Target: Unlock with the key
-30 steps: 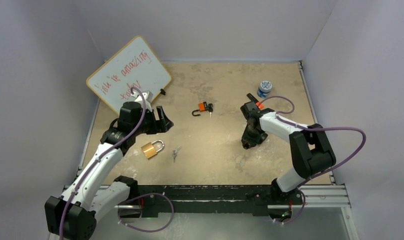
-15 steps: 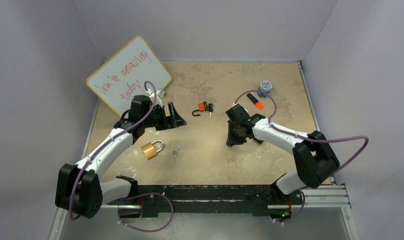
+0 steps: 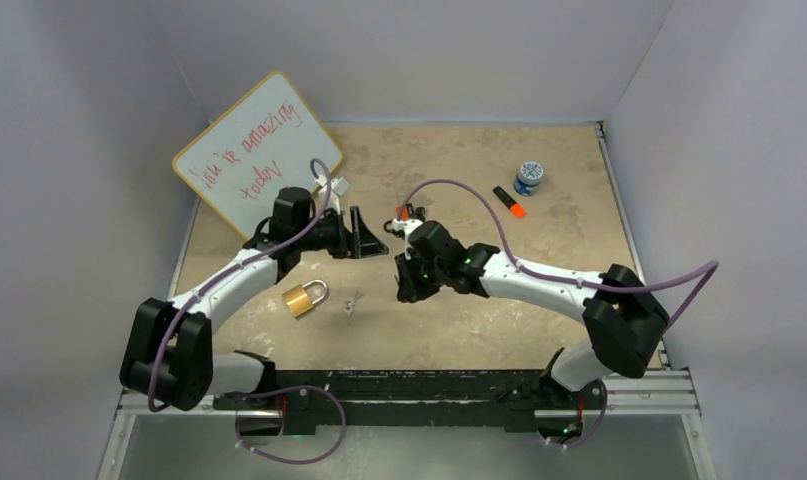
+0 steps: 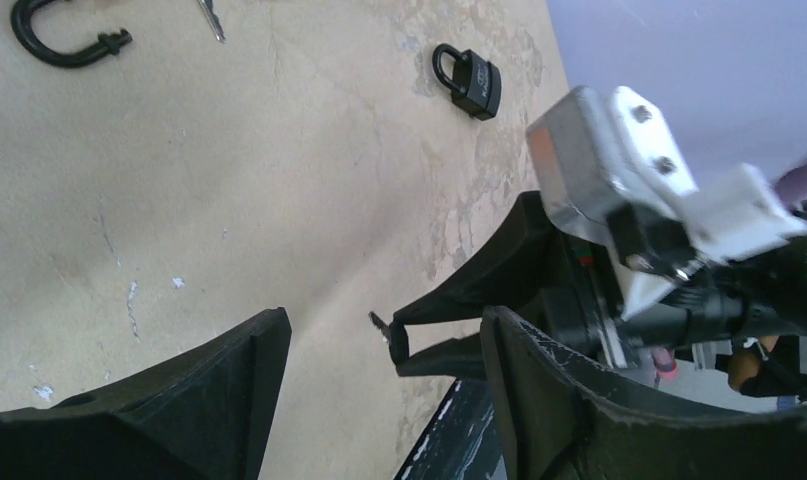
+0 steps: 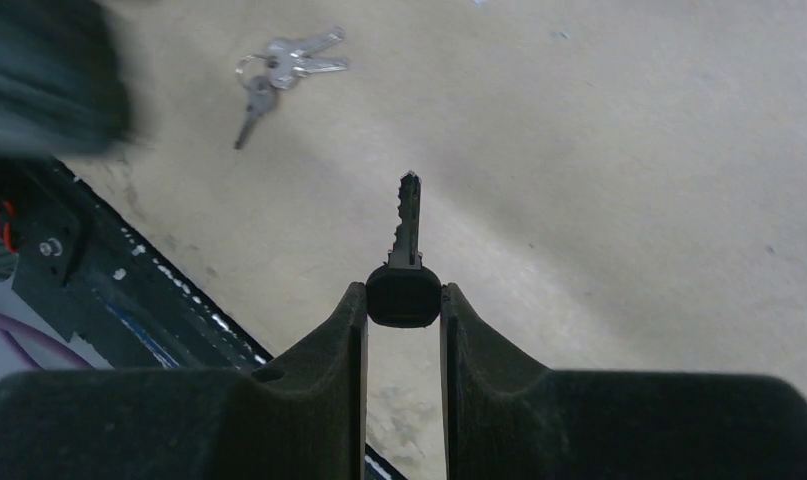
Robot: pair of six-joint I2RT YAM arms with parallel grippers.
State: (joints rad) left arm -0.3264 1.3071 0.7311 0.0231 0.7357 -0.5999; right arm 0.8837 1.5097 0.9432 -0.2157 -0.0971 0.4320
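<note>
My right gripper [image 5: 404, 300] is shut on a key with a black head [image 5: 404, 292], its blade pointing forward over the table. In the top view it [image 3: 409, 285] hangs at mid-table, right of a loose key bunch [image 3: 353, 303]. My left gripper [image 3: 367, 242] is open and empty, facing the right gripper [image 4: 404, 338]. A brass padlock [image 3: 304, 297] lies below the left arm. An orange padlock with an open black shackle [image 3: 407, 213] lies just behind the right wrist. A small black padlock [image 4: 469, 80] shows in the left wrist view.
A whiteboard [image 3: 259, 150] leans at the back left. An orange marker [image 3: 510, 201] and a blue-lidded jar [image 3: 529, 175] lie at the back right. The key bunch also shows in the right wrist view [image 5: 279, 62]. The black front rail [image 3: 429, 385] runs along the near edge.
My right gripper has swung left from the right side to mid-table, carrying the key. My left gripper has moved right toward the centre, still open.
</note>
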